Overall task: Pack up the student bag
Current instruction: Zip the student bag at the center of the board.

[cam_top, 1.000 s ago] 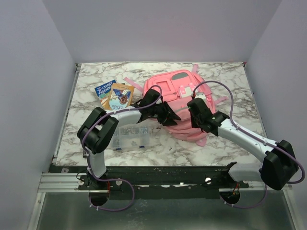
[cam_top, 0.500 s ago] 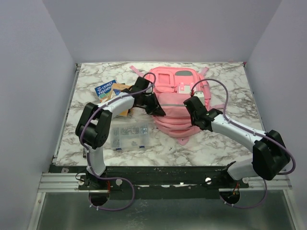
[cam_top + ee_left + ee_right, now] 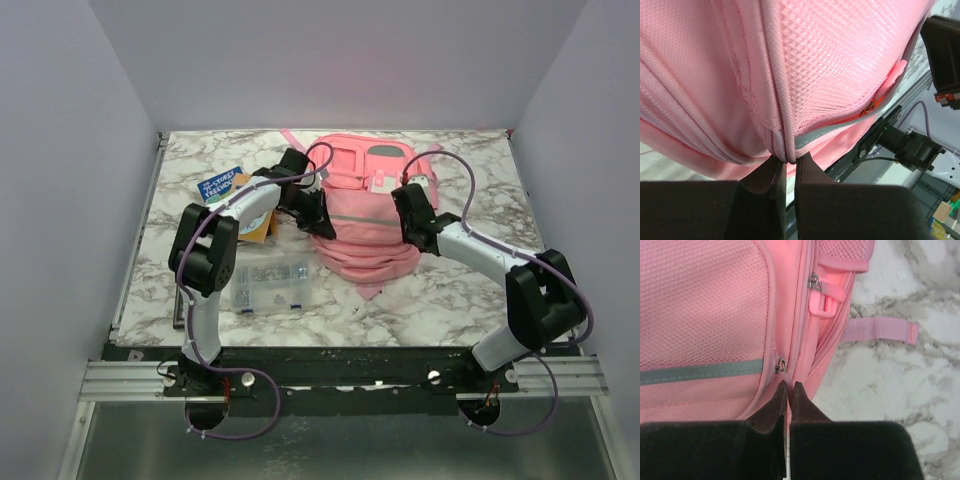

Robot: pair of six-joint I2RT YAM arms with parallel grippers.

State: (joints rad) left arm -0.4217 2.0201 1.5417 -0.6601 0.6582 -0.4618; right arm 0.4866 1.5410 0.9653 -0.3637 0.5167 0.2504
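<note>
On marble desk (image 3: pixel 185 165), pinches backpack (image 3: pixel 365 215) seam (image 3: pixel 781 135) with left end effector (image 3: pixel 785 165), right end effector (image 3: pixel 786 390) clenched at zipper (image 3: pixel 781 365); risks losing thin fold.

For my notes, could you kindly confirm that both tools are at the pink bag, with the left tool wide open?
Not open: the left wrist view shows the left tool shut, pinching a seam of the pink bag. The rest stands.

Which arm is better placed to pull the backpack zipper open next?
Right, probably. The right gripper is shut right at a zipper pull on the backpack. The left gripper pinches a fabric seam, so it is better suited to steadying it.
</note>
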